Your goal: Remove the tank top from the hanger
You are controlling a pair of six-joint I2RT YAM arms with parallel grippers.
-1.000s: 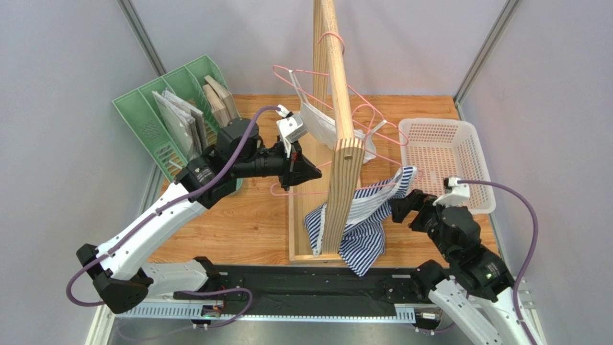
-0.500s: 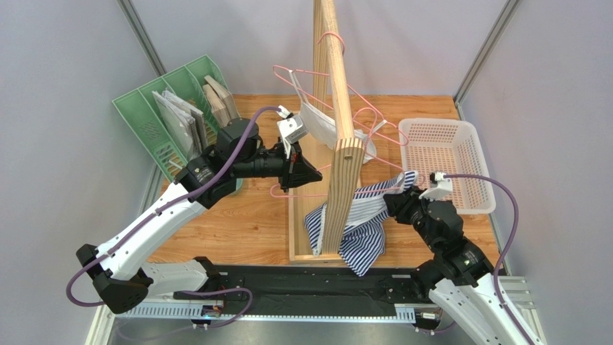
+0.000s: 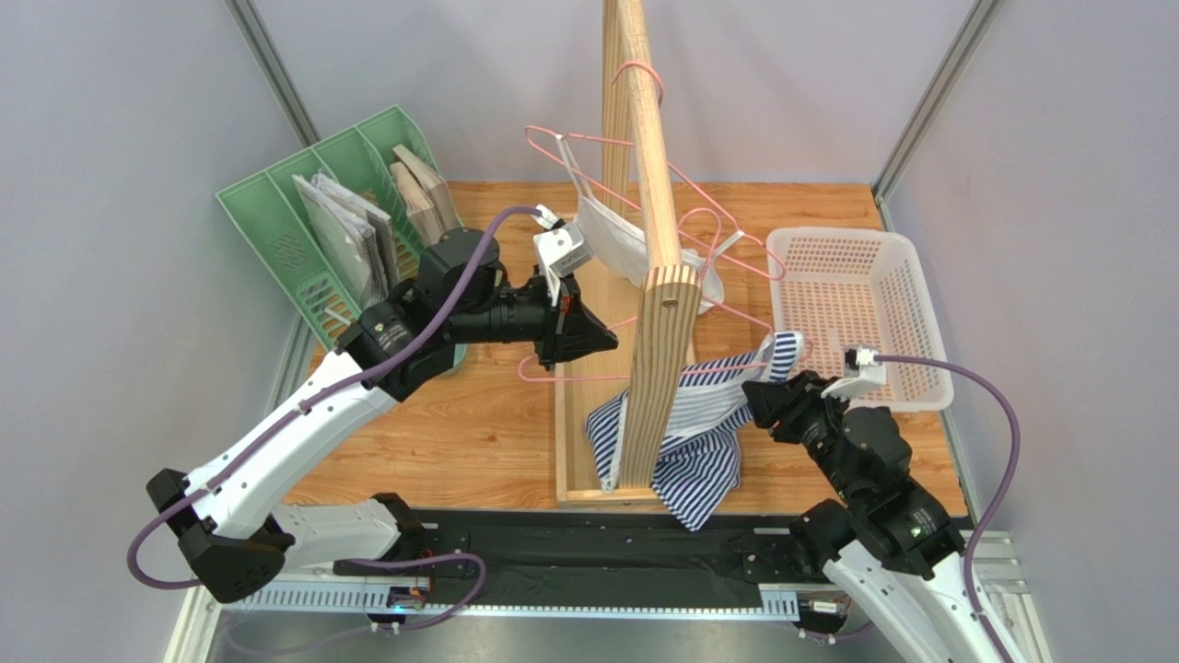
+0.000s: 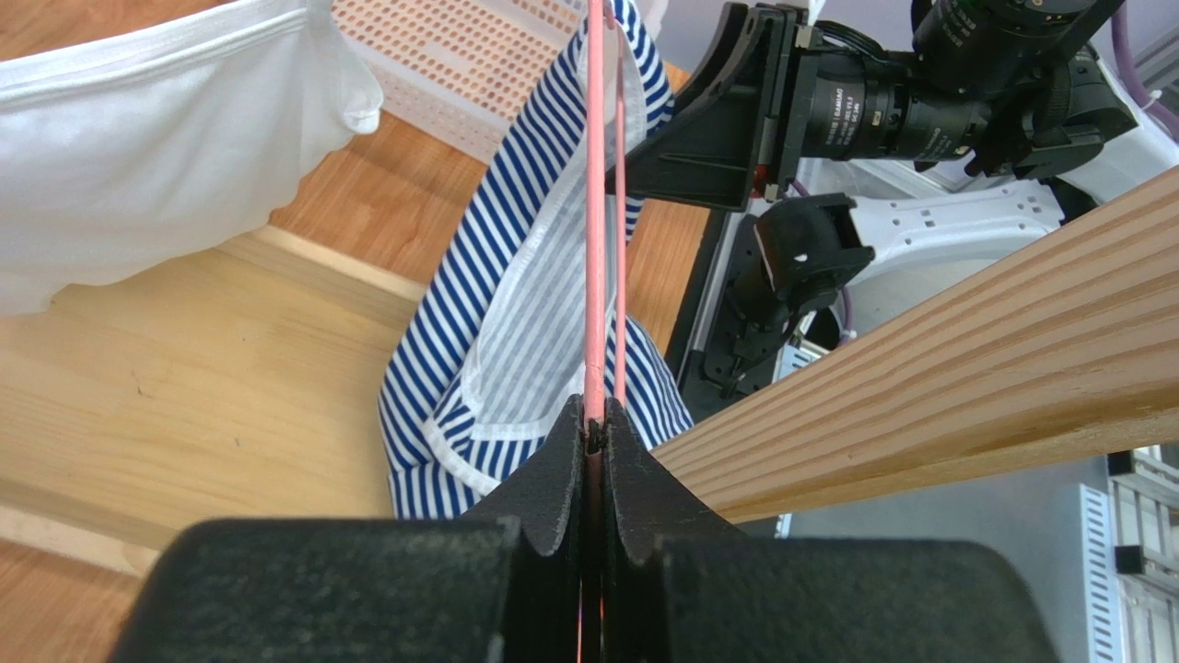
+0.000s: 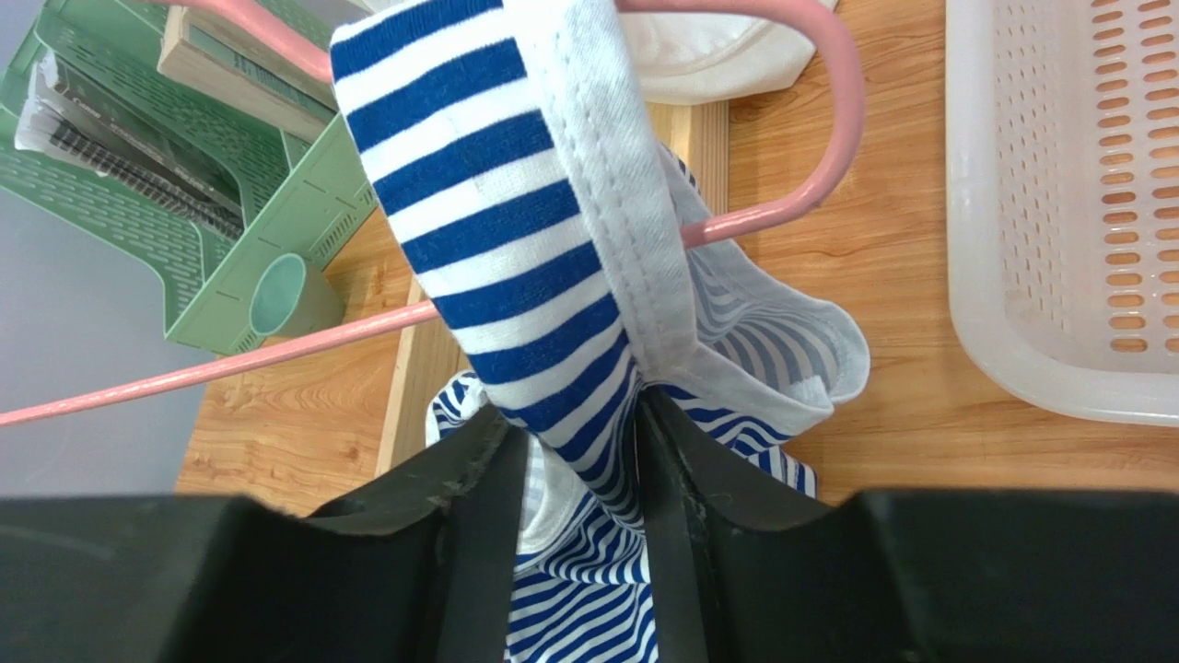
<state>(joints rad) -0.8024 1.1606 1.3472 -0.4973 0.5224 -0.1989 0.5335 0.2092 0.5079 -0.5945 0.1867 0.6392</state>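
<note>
The left end effector (image 4: 595,428) clamps the pink hanger (image 4: 598,207). The right end effector (image 5: 574,415) pinches the strap of the striped tank top (image 5: 471,180), which is looped over the hanger's curved end. A skewed pull could snag the strap there and loosen either grip.

This is a robotics lab test cell. Plain grey panels (image 3: 125,207) on metal posts (image 3: 277,76) box in a small wooden table (image 3: 471,415). The left arm (image 3: 305,428) and right arm (image 3: 886,484) are bolted to a black rail (image 3: 581,553) at its near edge. Staged props stand on it: a green file sorter (image 3: 298,249), a white basket (image 3: 844,238), and a wooden rack (image 3: 651,276) with a hanger (image 4: 595,207) and a striped tank top (image 3: 699,470).
</note>
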